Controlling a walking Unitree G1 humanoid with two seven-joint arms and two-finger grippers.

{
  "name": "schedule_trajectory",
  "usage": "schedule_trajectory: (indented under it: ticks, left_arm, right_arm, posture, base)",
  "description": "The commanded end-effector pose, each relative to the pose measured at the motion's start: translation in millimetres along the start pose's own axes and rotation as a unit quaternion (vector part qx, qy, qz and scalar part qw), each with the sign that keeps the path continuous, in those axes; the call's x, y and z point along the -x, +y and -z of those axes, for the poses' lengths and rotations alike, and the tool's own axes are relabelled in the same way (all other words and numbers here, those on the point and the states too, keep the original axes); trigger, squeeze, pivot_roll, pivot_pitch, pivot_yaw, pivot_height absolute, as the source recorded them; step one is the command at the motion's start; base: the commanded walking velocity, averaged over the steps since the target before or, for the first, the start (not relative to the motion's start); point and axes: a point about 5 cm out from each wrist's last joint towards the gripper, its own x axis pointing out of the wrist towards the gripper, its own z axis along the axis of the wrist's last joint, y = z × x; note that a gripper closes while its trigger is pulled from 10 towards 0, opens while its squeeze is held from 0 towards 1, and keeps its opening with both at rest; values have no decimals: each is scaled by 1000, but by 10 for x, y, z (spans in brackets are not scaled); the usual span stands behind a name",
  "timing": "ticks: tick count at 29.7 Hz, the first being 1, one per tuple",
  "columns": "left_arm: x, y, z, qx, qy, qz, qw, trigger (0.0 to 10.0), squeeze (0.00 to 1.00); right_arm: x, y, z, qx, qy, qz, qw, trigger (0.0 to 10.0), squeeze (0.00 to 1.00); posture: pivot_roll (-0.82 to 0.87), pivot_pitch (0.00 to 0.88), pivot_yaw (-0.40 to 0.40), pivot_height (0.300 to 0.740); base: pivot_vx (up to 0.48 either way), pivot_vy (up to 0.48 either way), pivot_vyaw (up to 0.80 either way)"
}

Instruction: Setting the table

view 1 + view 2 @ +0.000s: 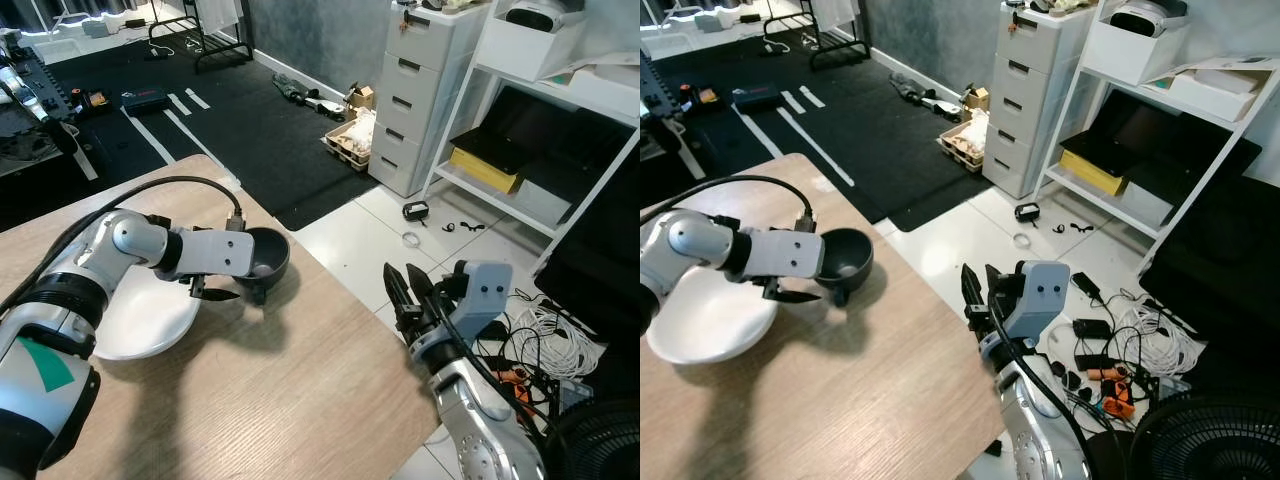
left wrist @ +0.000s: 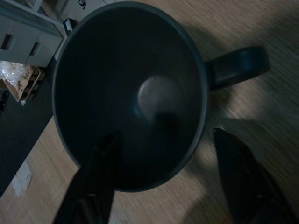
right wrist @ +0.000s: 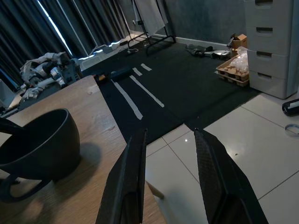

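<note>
A black mug (image 1: 262, 256) stands upright on the wooden table (image 1: 300, 390), its mouth facing up. In the left wrist view one finger (image 2: 100, 177) reaches across the mug's mouth (image 2: 126, 93) and the other finger (image 2: 238, 177) stays outside the rim near the handle, with a wide gap between them. A white bowl (image 1: 150, 318) sits under my left forearm. My right gripper (image 1: 405, 292) is open off the table's right edge, with the mug (image 3: 39, 142) to its left.
The table's edge runs diagonally just right of the mug, above white floor tiles (image 1: 350, 245). A grey drawer unit (image 1: 420, 95), a white shelf rack (image 1: 540, 150), loose cables (image 1: 530, 340) and a black fan (image 1: 600, 440) stand on the right. Black carpet (image 1: 230, 110) lies behind.
</note>
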Motion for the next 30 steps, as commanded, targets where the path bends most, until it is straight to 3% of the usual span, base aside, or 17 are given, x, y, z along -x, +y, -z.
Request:
schedule_trajectory:
  ticks: [1, 7, 24, 25, 30]
  left_arm:
    - [-21, -47, 26, -2, 4, 9, 1000, 0, 0]
    - [-77, -52, -15, -6, -14, -5, 1000, 0, 0]
    - [-65, -28, -103, 6, -71, -16, 997, 0, 0]
    - [-58, -12, -124, 11, -81, -17, 996, 10000, 0]
    - [2, 67, -198, 35, -120, -16, 992, 10000, 0]
  right_arm:
    - [24, 4, 11, -4, 4, 3, 1000, 10000, 0]
    - [23, -7, 4, -3, 3, 7, 1000, 10000, 0]
    - [-37, -7, -49, -8, -12, 12, 1000, 10000, 0]
    - [-50, 13, -68, -11, -16, 7, 1000, 10000, 0]
    - [-76, 125, -131, -20, -27, -32, 999, 10000, 0]
  posture:
    - [63, 198, 133, 740]
    - [61, 194, 135, 740]
    - [74, 176, 138, 740]
    - [76, 174, 138, 740]
    - [79, 168, 137, 740]
  base:
    - [0, 0, 0]
    - [0, 0, 0]
    - [0, 0, 0]
    - [0, 0, 0]
    - [0, 0, 0]
